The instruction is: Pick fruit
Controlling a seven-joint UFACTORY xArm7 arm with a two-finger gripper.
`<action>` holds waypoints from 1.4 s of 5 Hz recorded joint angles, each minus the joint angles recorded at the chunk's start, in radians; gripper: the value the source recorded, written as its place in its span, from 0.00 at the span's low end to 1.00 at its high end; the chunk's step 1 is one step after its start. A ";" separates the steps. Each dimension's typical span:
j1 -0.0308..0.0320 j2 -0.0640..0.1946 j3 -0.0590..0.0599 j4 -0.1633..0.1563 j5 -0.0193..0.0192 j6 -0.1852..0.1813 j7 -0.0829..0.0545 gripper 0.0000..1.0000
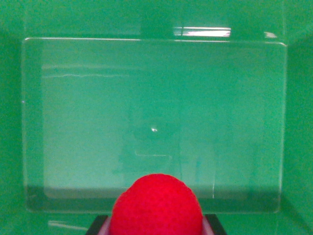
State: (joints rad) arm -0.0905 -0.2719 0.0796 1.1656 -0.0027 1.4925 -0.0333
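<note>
Red fruit (156,205) at 6 o'clock, gripped between dark gripper (156,226) fingers. Suspended over green bin (146,98), floor bare and glossy. Pick seemingly done; remaining, by judgement: carry and release at unseen drop spot.

Glossy green bin floor (156,98), glare

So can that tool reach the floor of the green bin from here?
Probably yes. The bin floor below looks bare, with nothing blocking the way down, though the tool already carries a red ball.
</note>
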 joint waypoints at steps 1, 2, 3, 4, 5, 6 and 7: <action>0.0000 0.000 0.000 0.000 0.0000 0.000 0.000 1.00; -0.0003 -0.008 0.000 0.012 0.0011 0.020 -0.001 1.00; -0.0005 -0.014 0.000 0.022 0.0019 0.035 -0.002 1.00; -0.0005 -0.014 0.000 0.022 0.0019 0.035 -0.002 1.00; -0.0006 -0.018 0.000 0.028 0.0025 0.046 -0.003 1.00; -0.0006 -0.018 0.000 0.028 0.0025 0.046 -0.003 1.00; -0.0007 -0.020 0.000 0.031 0.0028 0.051 -0.003 1.00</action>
